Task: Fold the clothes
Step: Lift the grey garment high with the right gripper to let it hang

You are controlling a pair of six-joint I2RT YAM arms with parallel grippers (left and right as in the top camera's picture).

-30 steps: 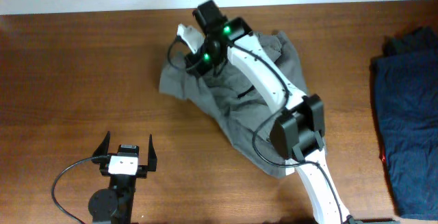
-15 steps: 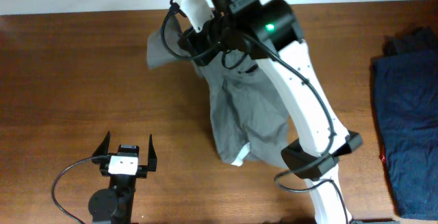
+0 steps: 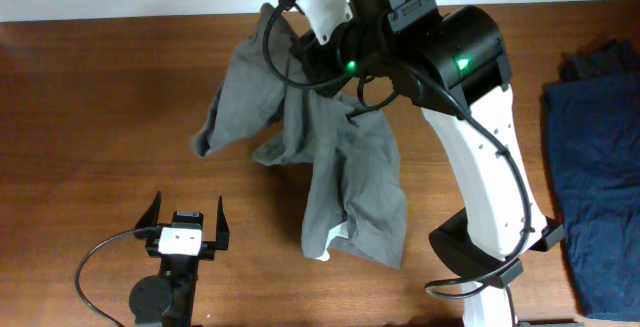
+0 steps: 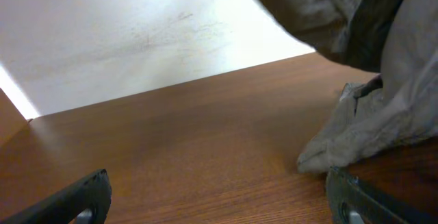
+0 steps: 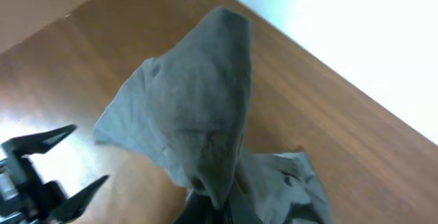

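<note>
The clothes (image 3: pixel 345 167), one mid-grey garment, hang from my right gripper (image 3: pixel 312 59), which is shut on a bunch of the cloth near its top edge. The lower end trails on the table, with a bit of white showing at the hem. In the right wrist view the grey clothes (image 5: pixel 202 107) drape away from the closed right gripper (image 5: pixel 226 207). My left gripper (image 3: pixel 187 205) stands open at the table's front left with nothing in it. In the left wrist view a fold of the clothes (image 4: pixel 363 125) lies just beyond the right fingertip of the left gripper (image 4: pixel 215 183).
Dark navy garments (image 3: pixel 595 157) lie at the table's right edge. The wooden table (image 3: pixel 90 97) ends at a white wall along the back. My right arm's white links (image 3: pixel 490 167) reach over the table's middle right.
My right gripper has risen with the clothes, lifting them off the table; the cloth now hangs and has swung left. The left gripper has not moved.
</note>
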